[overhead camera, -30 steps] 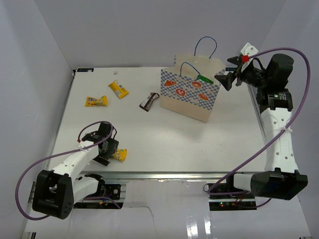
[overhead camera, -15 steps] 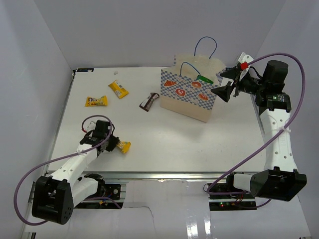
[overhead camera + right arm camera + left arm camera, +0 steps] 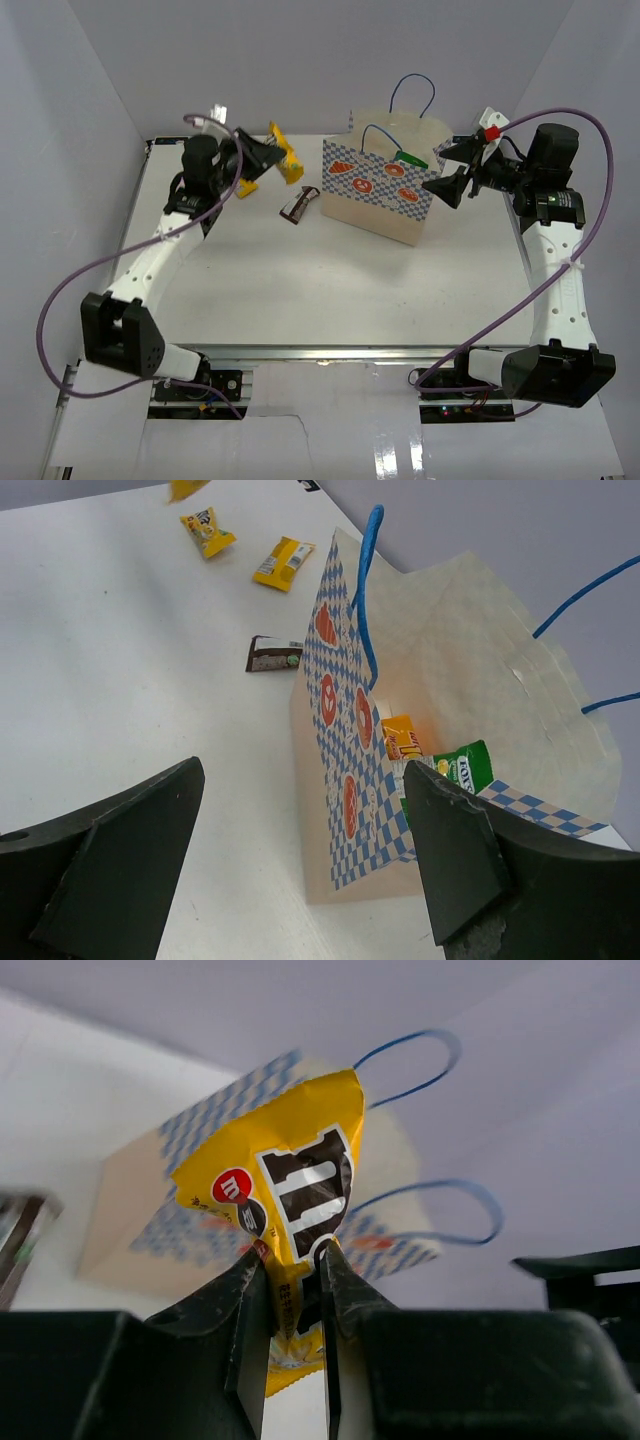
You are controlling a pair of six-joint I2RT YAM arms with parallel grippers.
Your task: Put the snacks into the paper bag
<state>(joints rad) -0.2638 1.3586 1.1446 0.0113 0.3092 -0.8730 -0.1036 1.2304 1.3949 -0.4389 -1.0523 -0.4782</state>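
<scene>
left gripper (image 3: 292, 1263): we are seeing it hanging in the air to the left of the paper bag (image 3: 385, 200), its jaws pinching the lower end of a yellow candy pack (image 3: 295, 1165).
yellow candy pack: it is sticking up out of the jaws, clear of the table (image 3: 300, 290), about level with the bag's upper half and left of it, outside the bag.
loose packs: we are finding a second yellow pack (image 3: 208, 530) and a third yellow pack (image 3: 283, 562) lying flat on the table, well to the left of the bag.
brown bar (image 3: 299, 204): it is lying on the table just beside the bag's lower left corner.
paper bag: it is standing upright with its mouth gaping and its blue handles rising above the rim.
inside the bag: an orange pouch (image 3: 400, 737) and a green packet (image 3: 462, 768) are resting near the top, side by side.
right gripper (image 3: 448, 170): we are watching it hovering just right of the bag's top edge, jaws spread wide and gripping nothing.
</scene>
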